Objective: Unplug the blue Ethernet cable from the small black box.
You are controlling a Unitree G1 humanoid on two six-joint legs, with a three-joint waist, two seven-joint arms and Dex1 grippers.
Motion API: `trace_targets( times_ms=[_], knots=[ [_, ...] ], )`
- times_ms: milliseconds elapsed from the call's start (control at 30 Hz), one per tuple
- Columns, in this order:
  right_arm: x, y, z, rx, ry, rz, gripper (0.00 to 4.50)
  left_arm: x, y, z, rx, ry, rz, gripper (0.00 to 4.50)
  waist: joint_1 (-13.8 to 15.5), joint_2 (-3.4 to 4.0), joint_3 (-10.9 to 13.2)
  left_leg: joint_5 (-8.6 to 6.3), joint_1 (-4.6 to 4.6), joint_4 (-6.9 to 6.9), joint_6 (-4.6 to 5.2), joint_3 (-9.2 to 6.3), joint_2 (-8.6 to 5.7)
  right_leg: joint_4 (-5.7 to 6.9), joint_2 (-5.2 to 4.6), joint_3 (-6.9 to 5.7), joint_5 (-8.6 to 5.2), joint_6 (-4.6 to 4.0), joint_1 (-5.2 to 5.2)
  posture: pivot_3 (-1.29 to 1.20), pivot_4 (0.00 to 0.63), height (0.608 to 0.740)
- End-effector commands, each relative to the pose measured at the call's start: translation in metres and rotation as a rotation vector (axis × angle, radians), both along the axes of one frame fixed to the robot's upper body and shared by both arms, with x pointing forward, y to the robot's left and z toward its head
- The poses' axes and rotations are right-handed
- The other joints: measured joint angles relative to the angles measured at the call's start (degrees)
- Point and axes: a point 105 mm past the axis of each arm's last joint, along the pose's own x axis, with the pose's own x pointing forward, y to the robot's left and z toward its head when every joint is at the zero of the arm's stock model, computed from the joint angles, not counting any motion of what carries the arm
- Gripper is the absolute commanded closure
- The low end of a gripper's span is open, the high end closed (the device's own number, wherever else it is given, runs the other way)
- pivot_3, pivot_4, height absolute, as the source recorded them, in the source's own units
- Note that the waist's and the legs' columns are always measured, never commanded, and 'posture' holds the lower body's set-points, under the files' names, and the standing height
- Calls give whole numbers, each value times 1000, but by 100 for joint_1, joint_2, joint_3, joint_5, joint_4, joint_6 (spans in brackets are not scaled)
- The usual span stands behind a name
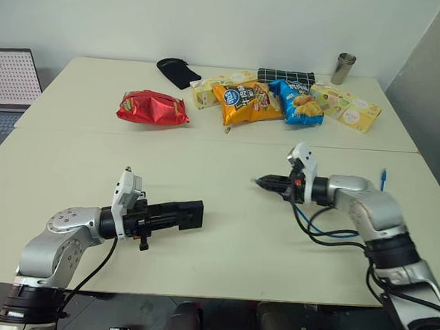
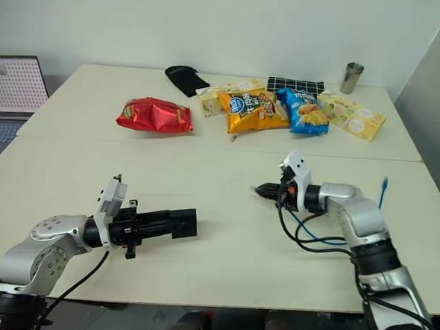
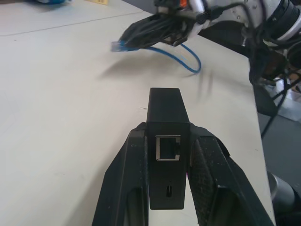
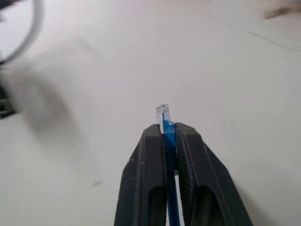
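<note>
Left claw: clamped on the small black box, near left of the tabletop, empty port exposed.
Right claw: pinching the blue Ethernet cable behind its plug, well apart to the right; unplugging looks done.

A bright blue Ethernet cable with a clear plug tip is seen, and a matte black box. Red, orange and blue snack bags lie on the cream counter, beside a black checked cloth.

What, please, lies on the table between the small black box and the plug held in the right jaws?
Only bare tabletop, seen from the head views, separates small black box and plug.
</note>
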Motion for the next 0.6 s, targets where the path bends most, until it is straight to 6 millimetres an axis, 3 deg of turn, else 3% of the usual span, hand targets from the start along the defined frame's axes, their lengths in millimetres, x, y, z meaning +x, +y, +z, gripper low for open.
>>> trace_targets(
  times_ms=[33, 100, 133, 300, 500, 600],
  knots=[
    [26, -12, 3, -68, -124, -142, 4467, 5, 0, 14, 3, -60, 63, 3725, 0, 0, 0, 0, -5, 0, 0, 1, 0, 0, 0, 0, 0, 0, -4, 0, 150, 740],
    [28, -15, -1, -96, -132, -145, 4467, 7, 0, 16, 1, -71, 91, 3725, 10, 0, 0, 0, -19, 1, 0, 0, 2, -1, -1, -1, 0, 0, -12, 0, 150, 740],
    [26, -16, -2, -99, -127, -136, 3755, 9, 1, 17, -5, -73, 107, 3725, 13, 0, 0, 0, -28, 2, -1, -1, 3, 0, -1, -1, 0, 0, -21, 0, 150, 740],
    [11, -20, 13, -99, -152, -36, 2636, 20, 11, 22, -27, -77, 220, 3725, 17, 0, 0, 1, -56, 7, -1, -1, 4, 1, -5, -2, 1, 2, -42, 0, 150, 740],
    [-42, -5, 46, -74, -208, 261, 1312, 39, 37, 18, 8, -186, 440, 3725, 21, 2, 1, 0, -59, 5, 0, -7, 3, -2, -5, -6, 1, 2, -45, 0, 150, 740],
    [-60, 17, 59, -44, -231, 347, 1188, 59, 64, 20, 40, -319, 668, 3725, 4, 2, 1, 0, -56, 7, 0, -6, 1, 0, -7, -5, 2, 1, -44, 0, 150, 740]
  ],
)
